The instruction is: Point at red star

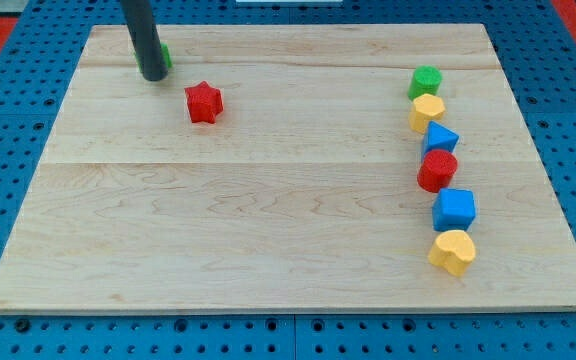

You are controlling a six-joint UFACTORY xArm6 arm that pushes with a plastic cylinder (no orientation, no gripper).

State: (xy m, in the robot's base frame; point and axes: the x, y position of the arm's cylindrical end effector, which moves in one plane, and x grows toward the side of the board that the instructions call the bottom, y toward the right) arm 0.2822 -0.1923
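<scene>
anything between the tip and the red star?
No. In the camera view, only bare wood separates my tip from the red star, which lies to its lower right. A green block peeks out behind the rod, mostly on the rod's right side.

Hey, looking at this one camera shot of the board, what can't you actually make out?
- Green block at the view's top left: mostly hidden behind the rod, shape unreadable.
- My tip: whether it touches that green block cannot be told; it sits up-left of the red star, apart from it.
- Rod's upper part: cut off by the view's top edge.
</scene>
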